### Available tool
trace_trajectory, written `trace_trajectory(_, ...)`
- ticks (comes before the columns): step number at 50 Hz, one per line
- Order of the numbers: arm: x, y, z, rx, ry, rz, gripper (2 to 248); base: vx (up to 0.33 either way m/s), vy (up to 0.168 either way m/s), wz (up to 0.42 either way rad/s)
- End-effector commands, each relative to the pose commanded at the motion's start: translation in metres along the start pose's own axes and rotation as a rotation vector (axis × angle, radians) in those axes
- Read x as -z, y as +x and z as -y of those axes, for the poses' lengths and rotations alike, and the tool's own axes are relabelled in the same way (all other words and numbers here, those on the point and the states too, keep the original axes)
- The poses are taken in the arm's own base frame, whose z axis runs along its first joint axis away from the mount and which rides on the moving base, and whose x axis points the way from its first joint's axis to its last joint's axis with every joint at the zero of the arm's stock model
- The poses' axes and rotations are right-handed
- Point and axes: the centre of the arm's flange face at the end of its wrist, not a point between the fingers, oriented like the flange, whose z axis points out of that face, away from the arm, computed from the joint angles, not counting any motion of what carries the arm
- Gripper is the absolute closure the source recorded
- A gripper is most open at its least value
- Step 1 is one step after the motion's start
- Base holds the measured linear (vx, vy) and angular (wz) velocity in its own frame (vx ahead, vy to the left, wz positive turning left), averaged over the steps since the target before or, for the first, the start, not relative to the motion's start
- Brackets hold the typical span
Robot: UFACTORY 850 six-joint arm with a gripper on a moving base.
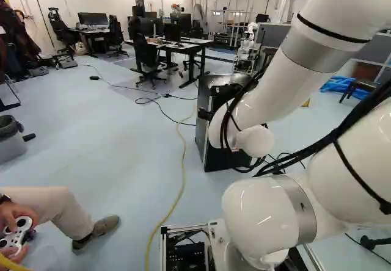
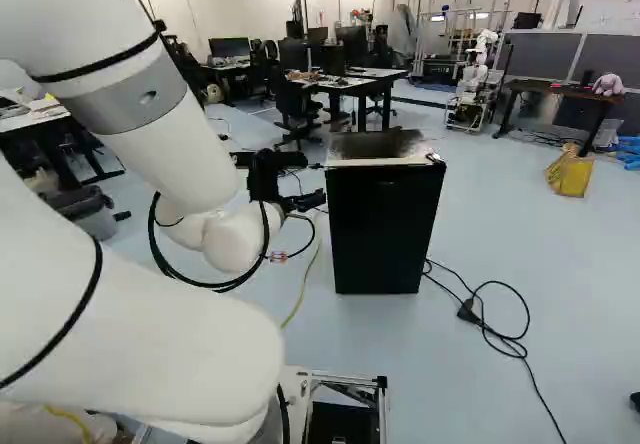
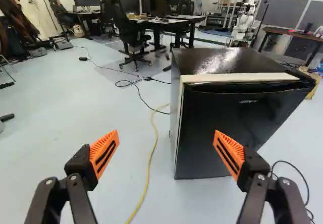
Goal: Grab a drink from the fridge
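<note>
Fridge [image 3: 227, 128]: a squarish black box, standing upright on the smooth, pale floor [image 2: 480, 244], long axis vertical. Its shut, dark door faces you and the base; the top is glossy, with a pale strip along the front edge. Your gripper [image 2: 316, 186] is near the fridge's left side in the right base view, ribbed orange pads [image 3: 104, 152] spread apart. Yellow cable [image 3: 150, 166] snakes beside the fridge, looped black cable [image 2: 505, 339] opposite.
</note>
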Motion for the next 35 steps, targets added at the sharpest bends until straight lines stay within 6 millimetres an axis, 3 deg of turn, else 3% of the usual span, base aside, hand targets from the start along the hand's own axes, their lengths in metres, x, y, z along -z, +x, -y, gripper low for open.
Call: trace_trajectory(35, 0.0, 0.0, 0.0, 0.0, 0.0, 0.0, 3, 0.054, 0.02, -0.006)
